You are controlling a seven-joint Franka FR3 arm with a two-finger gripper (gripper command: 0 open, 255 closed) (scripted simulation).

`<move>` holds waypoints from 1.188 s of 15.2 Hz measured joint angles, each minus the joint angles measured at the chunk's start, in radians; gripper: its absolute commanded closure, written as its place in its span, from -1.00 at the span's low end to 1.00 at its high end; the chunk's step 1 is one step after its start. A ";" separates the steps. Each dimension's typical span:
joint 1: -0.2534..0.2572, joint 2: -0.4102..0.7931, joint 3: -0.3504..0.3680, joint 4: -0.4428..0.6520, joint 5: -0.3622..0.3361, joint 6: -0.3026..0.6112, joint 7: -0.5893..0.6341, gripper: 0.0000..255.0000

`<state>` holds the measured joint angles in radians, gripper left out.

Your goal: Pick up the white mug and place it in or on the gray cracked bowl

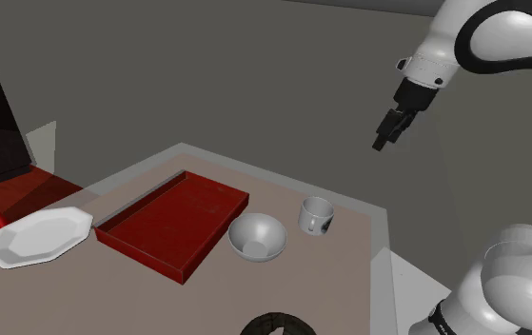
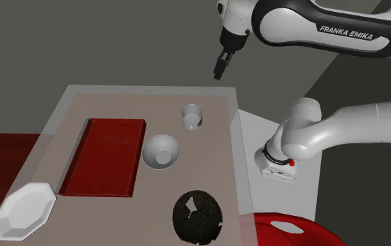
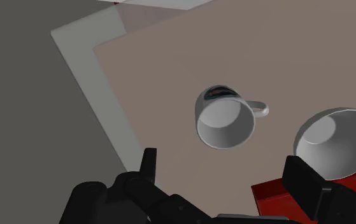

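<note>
The hand hangs well above the mug, its fingers apart and empty, probably lined up for a drop onto the rim. The mug stands upright near a corner of the taupe, pale-edged counter. A plain bowl sits just beside the mug, and the dark cracked bowl lies well apart from it. Grey walls stand behind.

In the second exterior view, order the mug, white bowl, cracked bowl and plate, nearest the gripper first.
1. Mug, just below the gripper.
2. White bowl, beside the red tray.
3. Dark cracked bowl, toward the view's bottom.
4. Plate, lower left corner.
</note>
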<state>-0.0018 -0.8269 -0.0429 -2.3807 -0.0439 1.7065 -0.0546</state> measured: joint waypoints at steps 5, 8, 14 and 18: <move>0.004 0.069 0.002 -0.044 0.011 0.080 0.014 -1.00; 0.003 0.141 -0.009 -0.080 0.016 0.156 0.011 -1.00; 0.012 0.304 -0.017 -0.129 0.037 0.306 0.020 -1.00; 0.020 0.458 -0.024 -0.128 0.058 0.417 0.017 -1.00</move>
<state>0.0182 -0.3686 -0.0670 -2.5083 0.0142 2.1234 -0.0373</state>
